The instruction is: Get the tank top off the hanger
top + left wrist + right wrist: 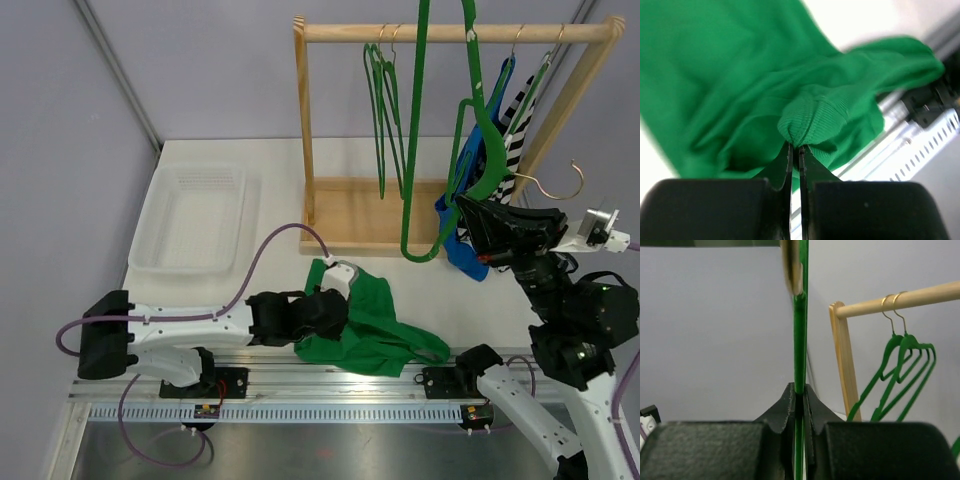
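The tank top (372, 322) lies bunched on the counter (272, 200) at lower centre, a fold pinched in the closed left pincer (795, 152), while the right pincer (800, 401) clamps the bare hanger (411, 150): seemingly done bar releasing.

A white basket (205, 170) is sitting on the left side of the tabletop (280, 165). A wooden rack (305, 120) is standing to its right. Two empty green hangers (382, 110) are hanging from its rod, with a blue garment (462, 245) and a striped garment (520, 135) hanging further right.
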Available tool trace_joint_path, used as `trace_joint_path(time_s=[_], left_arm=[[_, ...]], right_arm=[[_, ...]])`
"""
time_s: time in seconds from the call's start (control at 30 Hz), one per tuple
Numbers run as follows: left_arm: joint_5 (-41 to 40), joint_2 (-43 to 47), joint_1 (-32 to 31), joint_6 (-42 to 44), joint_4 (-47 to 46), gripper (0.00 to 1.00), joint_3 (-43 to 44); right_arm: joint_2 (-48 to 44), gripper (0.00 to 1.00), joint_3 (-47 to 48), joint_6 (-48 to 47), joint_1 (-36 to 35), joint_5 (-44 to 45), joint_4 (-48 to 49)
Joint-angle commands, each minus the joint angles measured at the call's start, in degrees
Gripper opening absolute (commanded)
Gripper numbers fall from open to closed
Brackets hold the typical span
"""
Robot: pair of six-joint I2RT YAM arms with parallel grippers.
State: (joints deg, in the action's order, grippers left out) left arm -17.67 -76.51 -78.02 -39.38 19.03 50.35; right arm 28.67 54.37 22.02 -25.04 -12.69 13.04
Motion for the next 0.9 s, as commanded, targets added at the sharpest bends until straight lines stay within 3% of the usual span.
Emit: trace_joint_path(time_s=[0.0, 0.17, 0.3, 0.47, 0.5, 0.7, 0.73, 0.87], left_arm=[[-13.4, 6.4, 2.8, -7.3, 9.3, 0.0, 1.9], [-14.7, 13.2, 7.5, -9.0, 16.4, 0.02, -0.2], [-14.4, 17.5, 8.9, -6.7, 18.9, 0.22, -0.3], [-12.8, 20.1, 9.0, -5.0, 21.1, 0.41, 1.3], [-12.4, 20.4, 9.0, -4.5, 21.4, 0.5, 1.4], [-12.4, 24.9, 9.0, -3.5, 25.3, 0.8, 2.3], [-12.2, 25.3, 9.0, -3.2, 26.3, 0.99, 2.6], [-12.6, 26.3, 9.0, -2.6, 31.1, 0.99, 4.9]], right_arm=[[1.2, 0.0, 9.9, -6.2, -0.3, 2.7, -24.3], [6.7, 0.0, 25.6, -7.7, -0.3, 9.2, -50.8], [14.0, 0.0, 36.6, -8.7, -0.3, 16.8, -67.0], [19.6, 0.0, 47.2, -10.0, -0.3, 17.7, -73.8], [21.8, 0.0, 48.5, -10.3, -0.3, 17.6, -74.9], [30.1, 0.0, 53.7, -12.4, -0.3, 19.4, -79.5], [31.4, 0.0, 54.2, -12.7, -0.2, 20.7, -79.5], [37.8, 0.0, 57.6, -13.7, -0.3, 24.3, -77.9]])
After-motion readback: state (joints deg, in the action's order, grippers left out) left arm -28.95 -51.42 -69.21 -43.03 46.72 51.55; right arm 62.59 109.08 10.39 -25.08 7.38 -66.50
